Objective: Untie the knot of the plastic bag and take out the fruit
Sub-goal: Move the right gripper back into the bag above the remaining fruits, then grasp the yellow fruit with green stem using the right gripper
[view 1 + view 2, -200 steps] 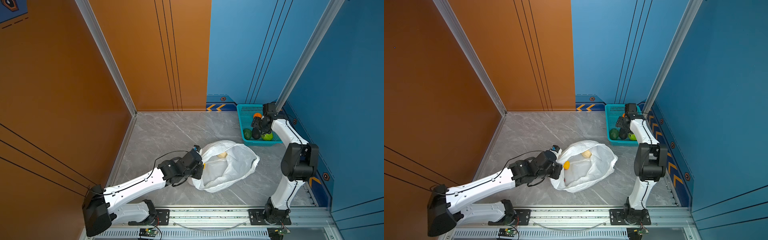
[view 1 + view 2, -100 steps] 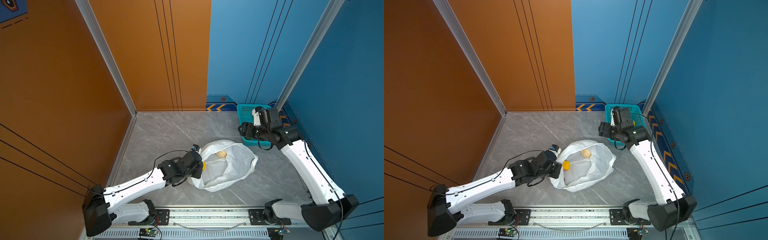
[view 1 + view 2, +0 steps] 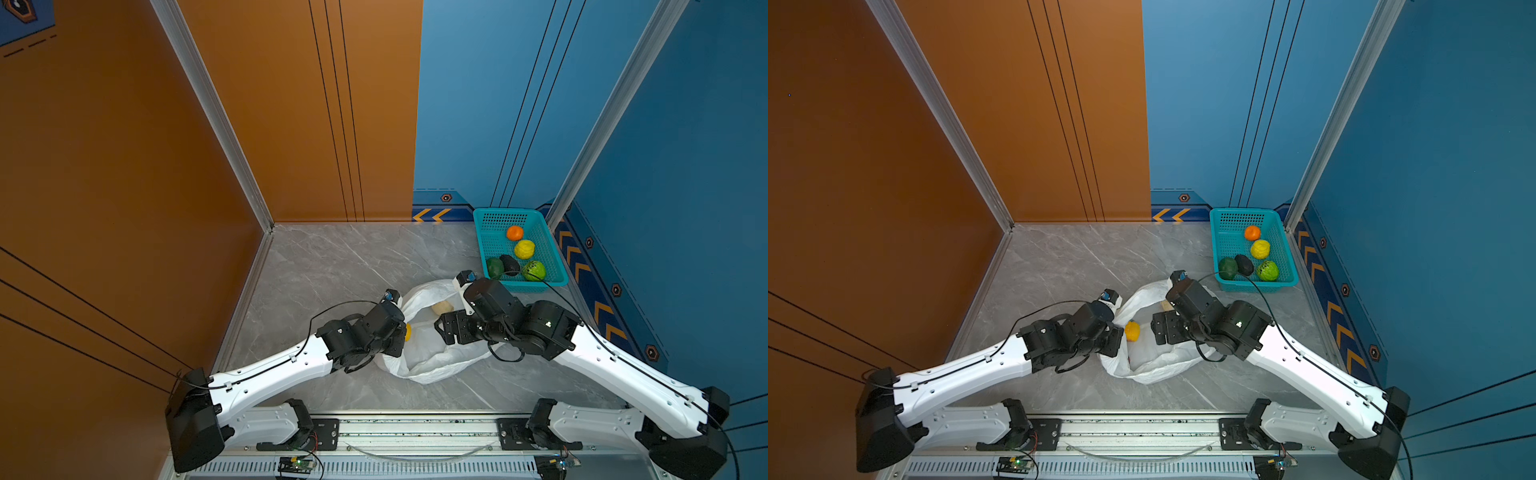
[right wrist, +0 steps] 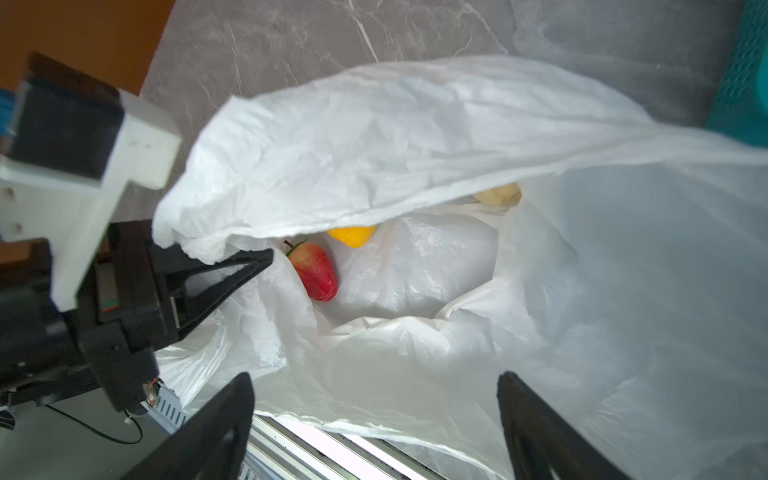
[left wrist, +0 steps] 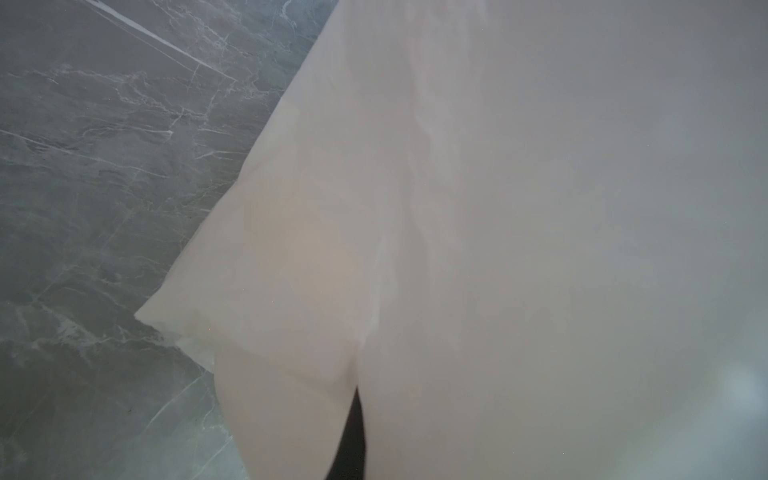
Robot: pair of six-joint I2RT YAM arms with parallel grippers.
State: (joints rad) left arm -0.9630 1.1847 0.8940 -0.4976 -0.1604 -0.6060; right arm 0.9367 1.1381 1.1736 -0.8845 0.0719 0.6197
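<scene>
jaws of the left gripper (image 4: 257, 259) stayed clenched on the plastic bag (image 3: 428, 361) rim; right gripper (image 4: 374, 380), spread empty, had swung from the basket (image 3: 484, 245) beyond the bag to above its mouth; red fruit (image 4: 316, 272) inside looked next

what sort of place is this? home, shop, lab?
Most likely a purpose-built robot test cell: orange panel wall, blue panel wall, left white arm and right white arm mounted on an aluminium rail.
</scene>
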